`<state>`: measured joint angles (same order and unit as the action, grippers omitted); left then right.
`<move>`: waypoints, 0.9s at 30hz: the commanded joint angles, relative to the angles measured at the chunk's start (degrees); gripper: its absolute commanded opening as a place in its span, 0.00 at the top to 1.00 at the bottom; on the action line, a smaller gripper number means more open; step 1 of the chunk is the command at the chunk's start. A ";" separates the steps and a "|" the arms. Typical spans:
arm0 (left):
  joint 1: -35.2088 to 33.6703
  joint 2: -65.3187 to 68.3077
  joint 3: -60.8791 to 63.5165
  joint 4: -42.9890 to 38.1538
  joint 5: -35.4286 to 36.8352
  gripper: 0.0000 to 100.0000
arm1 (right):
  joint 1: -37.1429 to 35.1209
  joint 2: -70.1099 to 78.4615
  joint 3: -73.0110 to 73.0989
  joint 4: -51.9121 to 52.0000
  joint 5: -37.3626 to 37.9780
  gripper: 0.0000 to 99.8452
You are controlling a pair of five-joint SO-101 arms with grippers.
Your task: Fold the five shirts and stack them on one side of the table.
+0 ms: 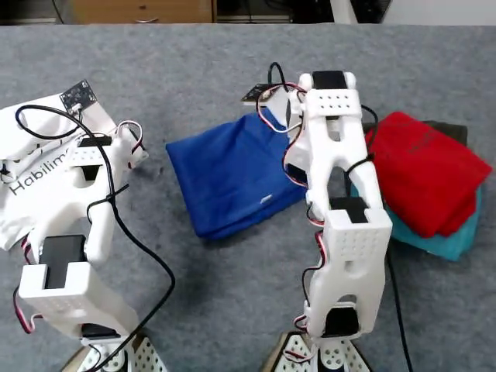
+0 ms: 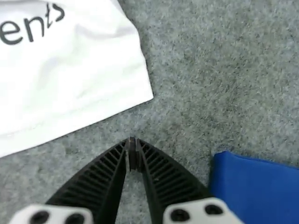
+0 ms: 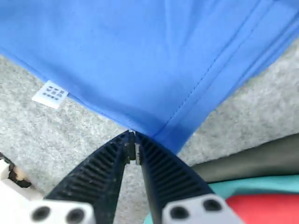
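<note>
The folded blue shirt (image 3: 140,56) lies flat, one hem corner at the right gripper (image 3: 131,140) tips. Beside that gripper, a red shirt (image 1: 430,170) sits on a teal shirt (image 1: 453,240) and a dark shirt (image 3: 252,158). The black-lettered white shirt (image 2: 65,74) lies just beyond the left gripper (image 2: 131,144), apart.

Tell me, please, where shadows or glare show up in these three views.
High view: soft, even light, with only faint shadows on the grey table. Left wrist view: the white shirt is bright, its folds barely shaded. Right wrist view: the blue shirt is evenly lit, with no glare.
</note>
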<state>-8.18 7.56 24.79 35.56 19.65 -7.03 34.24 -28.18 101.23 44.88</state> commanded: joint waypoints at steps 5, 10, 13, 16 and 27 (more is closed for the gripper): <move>0.18 -0.40 -2.81 -0.70 0.26 0.98 | -4.79 -3.65 -13.41 -0.09 -4.66 1.00; 0.18 -0.40 -2.81 -0.70 0.26 0.98 | -5.93 1.80 -13.32 -0.44 -4.84 1.00; 0.18 -0.40 -2.81 -0.70 0.26 0.98 | -4.53 5.14 -13.32 0.97 -4.84 1.00; 0.18 -0.40 -2.81 -0.70 0.26 0.98 | -1.71 5.67 -9.98 1.23 -4.84 1.00; 0.26 -0.40 -2.81 -0.70 0.26 0.98 | 0.66 -2.59 11.12 -8.26 -1.49 1.00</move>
<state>-8.18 7.56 24.79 35.56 19.65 -7.47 36.35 -17.71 96.66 42.77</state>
